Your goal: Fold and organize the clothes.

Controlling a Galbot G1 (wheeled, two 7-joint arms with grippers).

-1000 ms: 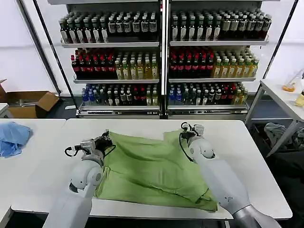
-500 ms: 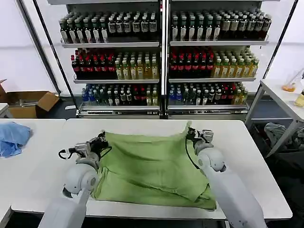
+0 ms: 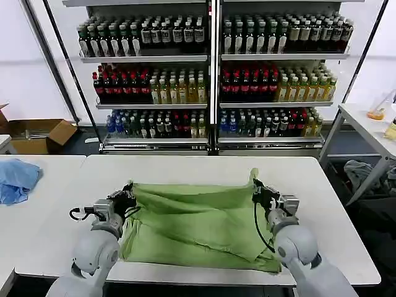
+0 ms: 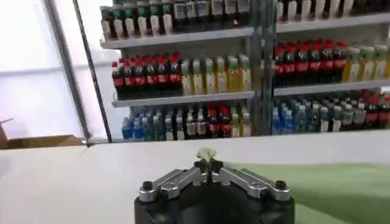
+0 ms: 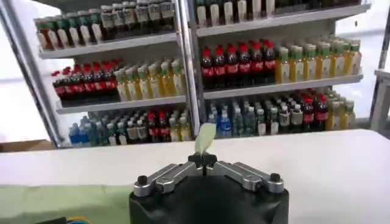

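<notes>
The clothes are one sage-green shirt (image 3: pixel 198 226) lying plain side up on the white table (image 3: pixel 179 167), its far edge lifted and stretched between both grippers. My left gripper (image 3: pixel 128 190) is shut on the shirt's far left corner; a small tuft of green cloth (image 4: pixel 206 154) pokes out between its fingertips. At the far right corner my right gripper (image 3: pixel 255 185) is shut on the cloth, and a strip of fabric (image 5: pixel 204 138) stands up from its closed tips. A folded layer runs diagonally across the shirt's middle.
A blue cloth (image 3: pixel 15 178) lies on the neighbouring table at the left. Shelves of bottles (image 3: pixel 210 80) stand behind the table. A cardboard box (image 3: pixel 37 133) sits on the floor at the left, and another table (image 3: pixel 371 127) stands at the right.
Both grippers have drawn toward me and outward with the shirt's far edge, pulling it taut and carrying it over the lower part of the shirt.
</notes>
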